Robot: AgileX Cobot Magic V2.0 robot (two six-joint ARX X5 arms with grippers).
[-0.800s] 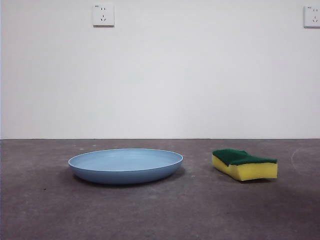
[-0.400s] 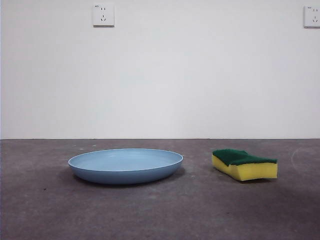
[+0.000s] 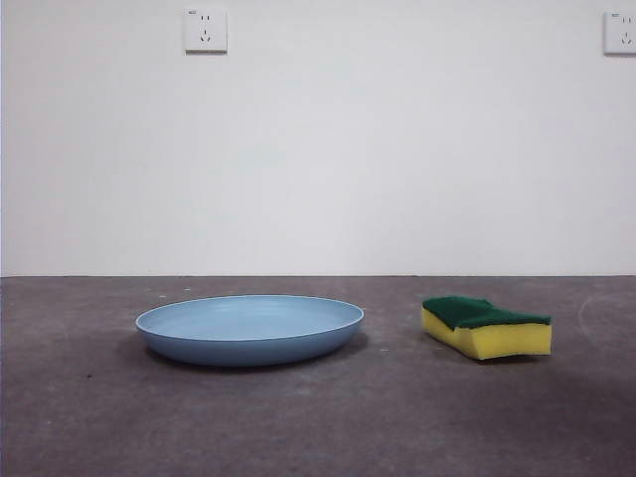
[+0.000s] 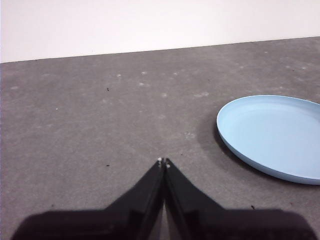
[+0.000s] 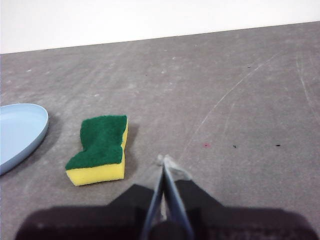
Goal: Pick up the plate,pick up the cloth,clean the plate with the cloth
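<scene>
Two items rest apart on the grey table (image 3: 79, 417), the light-blue plate (image 3: 249, 330) flat and the yellow sponge (image 3: 486, 326) green side up beside it, while the left gripper (image 4: 163, 162) and right gripper (image 5: 163, 161), both pinched closed and holding nothing, hover clear of each.
</scene>
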